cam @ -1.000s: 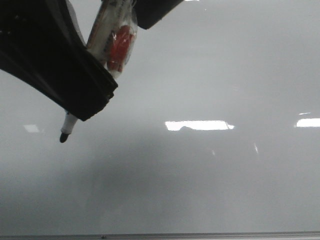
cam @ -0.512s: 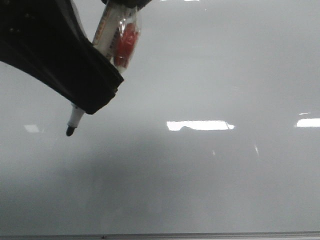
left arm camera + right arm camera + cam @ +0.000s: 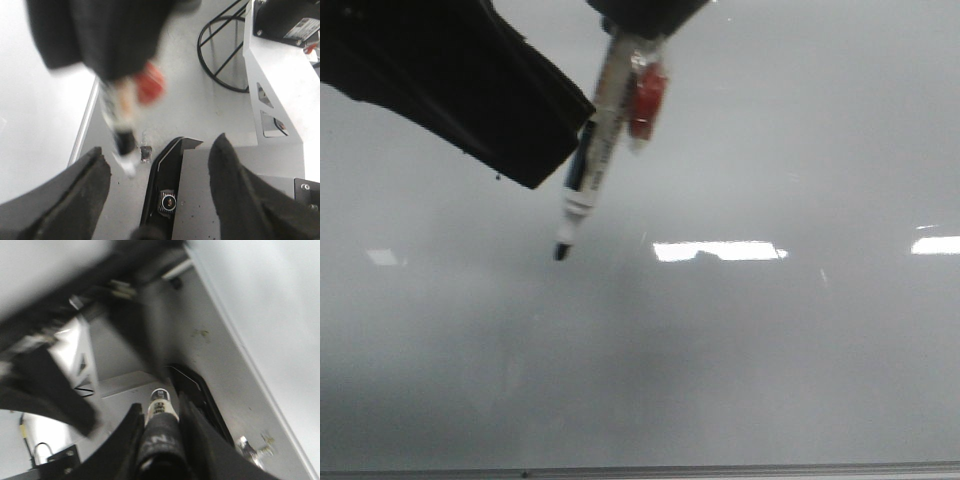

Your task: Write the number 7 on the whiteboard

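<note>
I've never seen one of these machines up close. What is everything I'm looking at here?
whiteboard: one, glossy pale grey-white, fills the front view
edge strip: one, grey metal, along the board's lower edge
glare patches: three main ones, bright white, across the board's middle
number 7: none, no drawn line shows on the board yet
marker: one, white barrel with a dark tip, tilted tip-down over the board's left-centre
red piece: one, red, fixed beside the marker's upper barrel
wire frame: one, black, on the floor beyond the board
left end effector: one, black, open and empty
right end effector: one, black, shut on the marker
</note>
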Action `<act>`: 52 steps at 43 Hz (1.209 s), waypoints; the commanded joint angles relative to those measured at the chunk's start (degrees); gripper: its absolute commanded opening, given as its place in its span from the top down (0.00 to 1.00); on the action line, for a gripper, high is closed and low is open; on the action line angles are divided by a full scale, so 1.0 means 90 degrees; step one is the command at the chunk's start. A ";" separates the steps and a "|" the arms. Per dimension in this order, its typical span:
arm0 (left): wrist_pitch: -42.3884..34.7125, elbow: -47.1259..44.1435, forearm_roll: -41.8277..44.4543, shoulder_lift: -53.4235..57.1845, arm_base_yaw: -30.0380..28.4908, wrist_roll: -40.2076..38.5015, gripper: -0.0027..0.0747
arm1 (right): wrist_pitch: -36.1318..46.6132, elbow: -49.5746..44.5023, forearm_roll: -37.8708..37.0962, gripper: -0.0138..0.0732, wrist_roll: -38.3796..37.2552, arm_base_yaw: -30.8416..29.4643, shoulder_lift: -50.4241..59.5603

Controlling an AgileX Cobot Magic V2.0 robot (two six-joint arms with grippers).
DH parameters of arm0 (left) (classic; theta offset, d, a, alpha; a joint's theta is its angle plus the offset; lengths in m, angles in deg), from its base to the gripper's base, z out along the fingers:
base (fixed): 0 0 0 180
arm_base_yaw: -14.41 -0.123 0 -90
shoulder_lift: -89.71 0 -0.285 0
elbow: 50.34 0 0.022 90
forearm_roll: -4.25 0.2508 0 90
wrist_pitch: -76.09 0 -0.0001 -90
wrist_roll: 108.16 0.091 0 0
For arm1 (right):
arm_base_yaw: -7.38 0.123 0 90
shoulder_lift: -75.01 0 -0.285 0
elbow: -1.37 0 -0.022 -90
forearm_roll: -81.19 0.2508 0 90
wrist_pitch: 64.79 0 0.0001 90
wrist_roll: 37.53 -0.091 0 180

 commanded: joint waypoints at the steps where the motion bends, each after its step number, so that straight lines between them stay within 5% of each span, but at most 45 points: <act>1: -0.0148 -0.0088 -0.0413 0.0629 -0.0101 -0.0047 0.43 | 0.0213 -0.0073 0.0049 0.92 -0.0114 -0.0392 0.0489; 8: -0.0686 -0.1022 -0.0573 0.1914 -0.0520 0.0061 0.50 | 0.1828 -0.1082 0.0049 0.92 -0.0114 -0.1001 0.1250; 14: -0.1327 -0.2018 -0.0930 0.3210 -0.0880 0.0125 0.71 | 0.4223 -0.2601 0.0116 0.92 -0.0108 -0.1045 0.2083; 20: -0.1708 -0.2967 -0.1234 0.4524 -0.0952 0.0125 0.94 | 0.5623 -0.3660 0.0486 0.92 -0.0108 -0.1045 0.2573; 30: -0.2397 -0.3577 -0.1572 0.5926 -0.0952 0.0125 0.99 | 0.5753 -0.3433 0.0623 0.92 0.0569 -0.0503 0.2219; 39: -0.2460 -0.3577 -0.1572 0.6033 -0.0952 0.0125 0.99 | 0.5904 -0.1988 0.0660 0.92 0.0673 0.0143 0.0861; 52: -0.2460 -0.3577 -0.1554 0.6033 -0.0952 0.0125 0.99 | 0.5919 -0.0450 0.0677 0.92 0.0673 0.0224 -0.0492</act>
